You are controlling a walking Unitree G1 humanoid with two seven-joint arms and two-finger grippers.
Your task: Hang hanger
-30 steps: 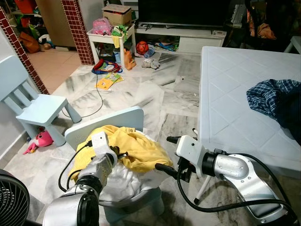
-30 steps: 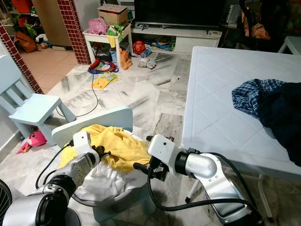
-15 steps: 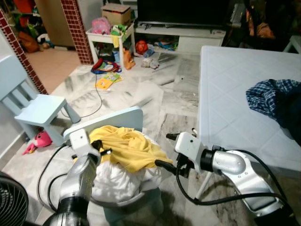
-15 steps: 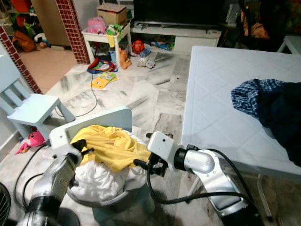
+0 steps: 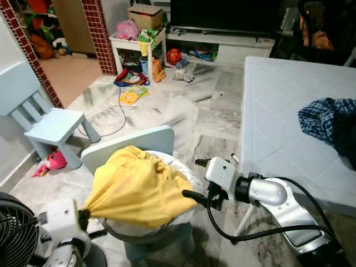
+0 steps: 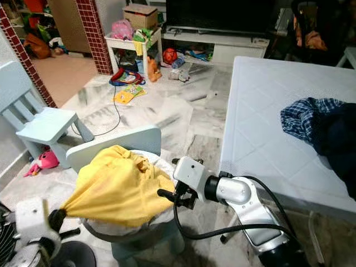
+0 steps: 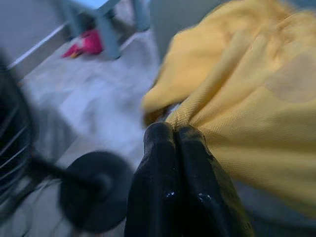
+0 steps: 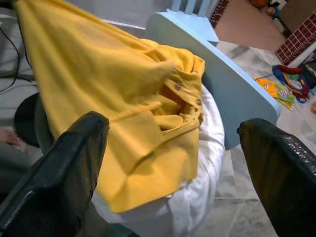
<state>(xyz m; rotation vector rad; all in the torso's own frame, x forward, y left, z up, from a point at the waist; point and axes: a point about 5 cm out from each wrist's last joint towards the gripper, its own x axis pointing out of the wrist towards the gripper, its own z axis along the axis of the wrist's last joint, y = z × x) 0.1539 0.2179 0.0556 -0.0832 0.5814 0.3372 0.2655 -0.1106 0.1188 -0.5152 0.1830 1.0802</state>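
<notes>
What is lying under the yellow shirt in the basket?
Under the yellow shirt, pinched by the left gripper, white cloth fills the basket. Anything deeper is covered.

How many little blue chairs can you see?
2. One little blue chair stands on the floor by the wall at the robot's left. The other blue chair is nearer, under the basket with the yellow shirt; more may be hidden.
</notes>
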